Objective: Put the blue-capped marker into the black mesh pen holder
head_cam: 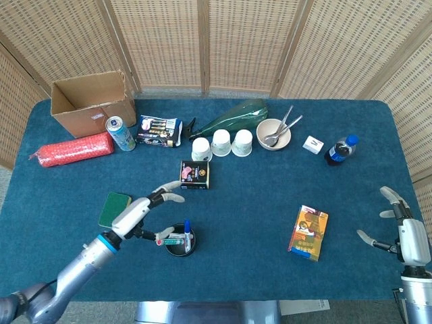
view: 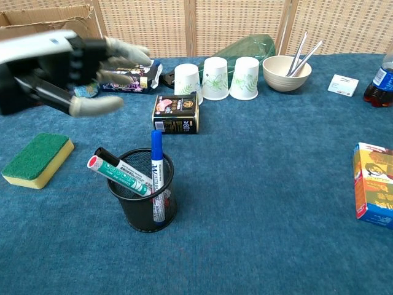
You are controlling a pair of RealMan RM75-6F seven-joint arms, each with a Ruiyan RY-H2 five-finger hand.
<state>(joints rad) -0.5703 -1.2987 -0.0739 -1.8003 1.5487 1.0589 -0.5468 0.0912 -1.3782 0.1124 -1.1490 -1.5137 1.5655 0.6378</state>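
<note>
The blue-capped marker [view: 156, 171] stands upright inside the black mesh pen holder [view: 145, 200], cap up, beside a green marker [view: 120, 172] leaning out to the left. In the head view the marker [head_cam: 187, 229] shows in the holder [head_cam: 181, 241] near the table's front. My left hand [view: 64, 67] hovers above and to the left of the holder, fingers spread, holding nothing; the head view shows this left hand [head_cam: 140, 209] too. My right hand [head_cam: 399, 226] rests open at the far right edge, away from everything.
A green-and-yellow sponge [view: 37, 159] lies left of the holder. A small dark box [view: 176, 114] stands behind it, then three paper cups [view: 216, 78], a bowl with spoons [view: 287, 72], a can [head_cam: 120, 133], a cardboard box [head_cam: 91, 101] and a snack box [head_cam: 308, 232] at right.
</note>
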